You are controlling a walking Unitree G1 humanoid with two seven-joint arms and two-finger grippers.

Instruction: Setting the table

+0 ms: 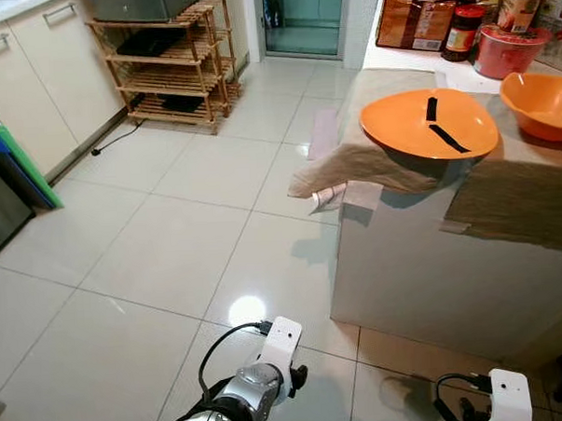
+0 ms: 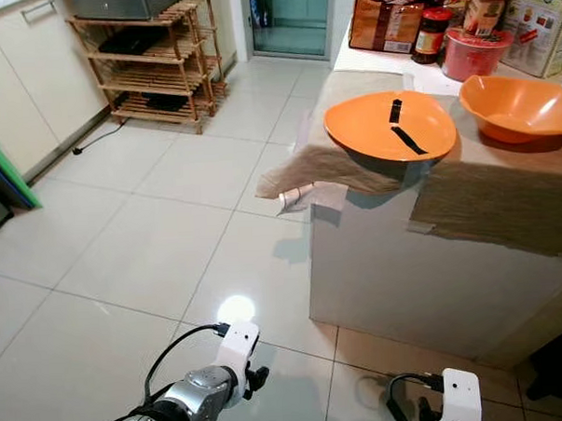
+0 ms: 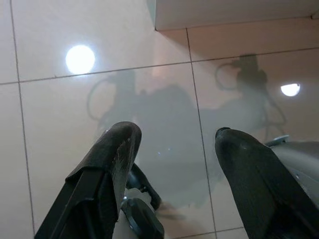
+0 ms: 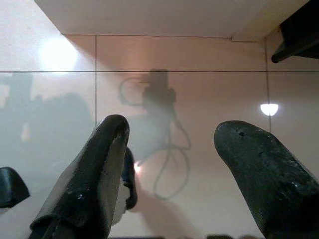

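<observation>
On counter, round orange plate (image 1: 428, 124)

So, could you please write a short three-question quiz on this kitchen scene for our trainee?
1. True or false: the orange plate hangs over the counter edge.
2. What stands right of the plate? A) an orange bowl B) a kettle C) a mug
3. Fill in: both the left hand and right hand hang over the ____.

Key: 1 true; 2 A, the orange bowl; 3 floor.
</observation>
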